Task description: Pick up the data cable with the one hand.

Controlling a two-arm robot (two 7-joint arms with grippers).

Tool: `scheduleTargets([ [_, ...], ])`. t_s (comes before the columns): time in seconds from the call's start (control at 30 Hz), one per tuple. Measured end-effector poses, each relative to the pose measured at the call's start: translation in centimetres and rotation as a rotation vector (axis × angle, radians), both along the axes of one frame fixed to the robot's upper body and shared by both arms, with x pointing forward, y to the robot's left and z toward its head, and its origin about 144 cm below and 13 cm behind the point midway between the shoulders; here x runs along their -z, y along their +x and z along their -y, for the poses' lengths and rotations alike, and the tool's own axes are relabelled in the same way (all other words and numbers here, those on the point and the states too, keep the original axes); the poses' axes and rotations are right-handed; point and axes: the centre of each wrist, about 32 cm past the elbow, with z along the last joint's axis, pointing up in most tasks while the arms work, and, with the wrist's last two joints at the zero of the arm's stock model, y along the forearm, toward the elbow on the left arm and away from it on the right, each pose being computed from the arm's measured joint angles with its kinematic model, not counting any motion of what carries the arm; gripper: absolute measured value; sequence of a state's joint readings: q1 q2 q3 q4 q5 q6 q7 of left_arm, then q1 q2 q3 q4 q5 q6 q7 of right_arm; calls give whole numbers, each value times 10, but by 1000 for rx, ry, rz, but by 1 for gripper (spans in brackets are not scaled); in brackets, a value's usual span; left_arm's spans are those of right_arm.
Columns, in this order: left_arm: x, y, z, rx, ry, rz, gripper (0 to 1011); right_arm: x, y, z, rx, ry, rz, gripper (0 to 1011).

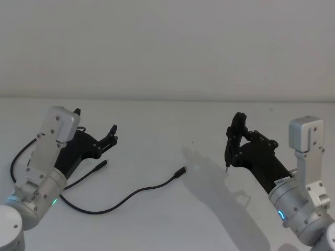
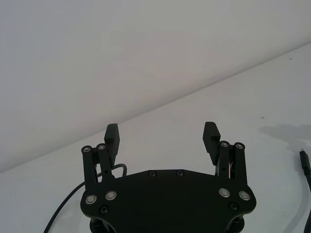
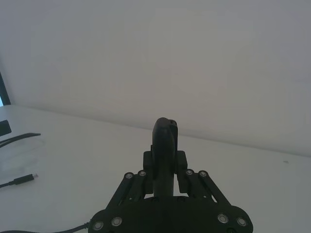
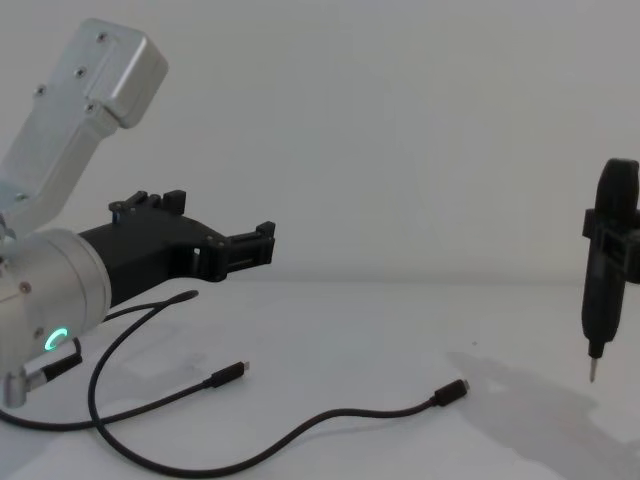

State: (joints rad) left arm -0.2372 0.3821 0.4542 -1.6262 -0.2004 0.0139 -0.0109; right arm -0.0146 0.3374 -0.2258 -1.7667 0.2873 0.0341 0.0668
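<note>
1. While the left end effector [image 1: 95, 121] is hovering low over the left side of the worktop [image 1: 167, 130], you are looking at fingers [image 2: 210, 133] standing wide apart and gripping nothing.
2. You are seeing the data cable [image 1: 141, 189] lying loose on the worktop, looping out from under the left arm and curving toward the middle.
3. Its left plug [image 1: 102, 164] is lying near the left end effector, and its right plug [image 1: 180, 171] is pointing into the space between the arms.
4. You are watching the right end effector [image 1: 235, 133] hanging above the right side with its fingers closed around a black screwdriver, well apart from the cable.
</note>
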Motion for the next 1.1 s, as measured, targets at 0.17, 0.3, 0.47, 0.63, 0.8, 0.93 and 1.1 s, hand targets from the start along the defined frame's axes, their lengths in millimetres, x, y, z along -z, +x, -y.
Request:
scheduleTargets([
  [0.17, 0, 0, 0, 0, 0, 0, 1001, 0, 0, 0, 0, 0, 0, 275],
  [0.3, 0, 0, 0, 0, 0, 0, 1001, 0, 0, 0, 0, 0, 0, 275],
  [0.47, 0, 0, 0, 0, 0, 0, 1001, 0, 0, 0, 0, 0, 0, 274],
  [0.63, 0, 0, 0, 0, 0, 0, 1001, 0, 0, 0, 0, 0, 0, 274],
  [0.8, 0, 0, 0, 0, 0, 0, 1001, 0, 0, 0, 0, 0, 0, 274],
  [0.93, 0, 0, 0, 0, 0, 0, 1001, 0, 0, 0, 0, 0, 0, 275],
  [1.1, 0, 0, 0, 0, 0, 0, 1001, 0, 0, 0, 0, 0, 0, 275],
])
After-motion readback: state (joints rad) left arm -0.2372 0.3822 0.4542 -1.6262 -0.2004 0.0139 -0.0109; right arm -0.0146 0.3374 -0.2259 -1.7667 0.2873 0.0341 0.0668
